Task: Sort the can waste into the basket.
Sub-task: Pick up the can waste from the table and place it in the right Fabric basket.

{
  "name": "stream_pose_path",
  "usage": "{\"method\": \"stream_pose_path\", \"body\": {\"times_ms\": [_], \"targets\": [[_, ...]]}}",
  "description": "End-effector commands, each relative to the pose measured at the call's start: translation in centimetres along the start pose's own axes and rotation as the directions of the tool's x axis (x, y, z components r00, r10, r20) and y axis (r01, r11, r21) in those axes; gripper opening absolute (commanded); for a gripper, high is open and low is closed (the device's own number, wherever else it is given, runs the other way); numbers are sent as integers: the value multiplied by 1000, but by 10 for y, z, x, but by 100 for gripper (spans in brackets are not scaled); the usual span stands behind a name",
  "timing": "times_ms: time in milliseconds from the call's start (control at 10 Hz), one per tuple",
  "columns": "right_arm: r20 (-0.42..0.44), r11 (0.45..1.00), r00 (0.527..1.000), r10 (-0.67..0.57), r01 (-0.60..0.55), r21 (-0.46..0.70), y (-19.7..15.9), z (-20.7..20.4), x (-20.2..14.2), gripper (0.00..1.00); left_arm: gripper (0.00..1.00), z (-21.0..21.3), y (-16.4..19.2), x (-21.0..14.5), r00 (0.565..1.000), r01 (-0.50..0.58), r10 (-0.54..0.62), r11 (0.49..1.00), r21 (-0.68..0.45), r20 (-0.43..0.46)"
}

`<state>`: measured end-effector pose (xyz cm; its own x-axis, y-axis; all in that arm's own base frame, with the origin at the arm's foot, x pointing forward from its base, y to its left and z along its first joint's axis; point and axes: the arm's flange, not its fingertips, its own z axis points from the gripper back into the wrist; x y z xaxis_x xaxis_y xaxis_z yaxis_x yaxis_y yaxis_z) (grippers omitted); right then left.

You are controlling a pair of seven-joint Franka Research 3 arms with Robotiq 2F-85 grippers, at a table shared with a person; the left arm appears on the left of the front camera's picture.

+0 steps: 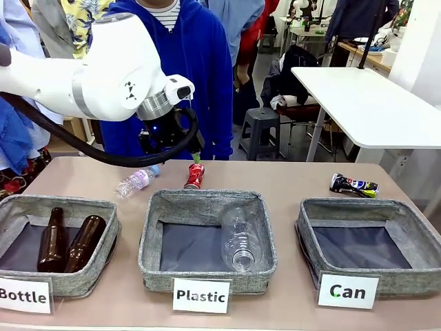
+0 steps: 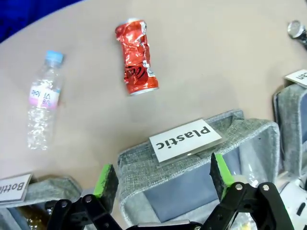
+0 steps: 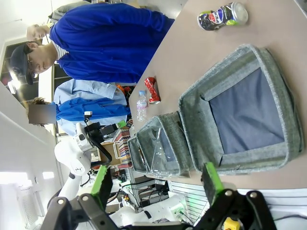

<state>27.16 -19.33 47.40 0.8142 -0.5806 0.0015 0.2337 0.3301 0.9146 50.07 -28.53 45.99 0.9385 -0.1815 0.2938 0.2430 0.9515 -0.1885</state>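
At the left of the desk (image 1: 275, 176), the Bottle basket (image 1: 83, 283) holds two brown bottles (image 1: 53, 240) side by side, and a clear bottle (image 1: 136, 181) lies on the desk behind it. The left gripper (image 2: 163, 161), jaws released and holding nothing, hangs well above the desk, short of the red can (image 1: 194, 176), which lies on the desk behind the centre Plastic basket (image 1: 155, 272). At the right, the dark can (image 1: 353, 185) lies on the desk behind the Can basket (image 1: 406, 279), apart from it, while the right gripper (image 3: 156, 166) hangs to the right of that basket, jaws released and holding nothing.
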Motion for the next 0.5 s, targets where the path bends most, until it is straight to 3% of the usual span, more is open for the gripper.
{"method": "stream_pose_path", "body": {"times_ms": [0, 200, 300, 400], "targets": [[7, 999, 1000, 21, -22, 28, 0, 0, 2, 100, 100, 1, 1, -3, 1000, 20, -19, 1000, -13, 22], [7, 999, 1000, 21, -22, 28, 0, 0, 2, 100, 100, 0, -2, 0, 1000, 4, -4, 1000, -2, 4], [7, 999, 1000, 21, -22, 28, 0, 0, 2, 100, 100, -11, -6, 7, 986, -146, 143, 989, 39, 84], [7, 999, 1000, 21, -22, 28, 0, 0, 2, 100, 100, -23, -14, 10, 973, -217, 213, 976, 34, 93]]}}
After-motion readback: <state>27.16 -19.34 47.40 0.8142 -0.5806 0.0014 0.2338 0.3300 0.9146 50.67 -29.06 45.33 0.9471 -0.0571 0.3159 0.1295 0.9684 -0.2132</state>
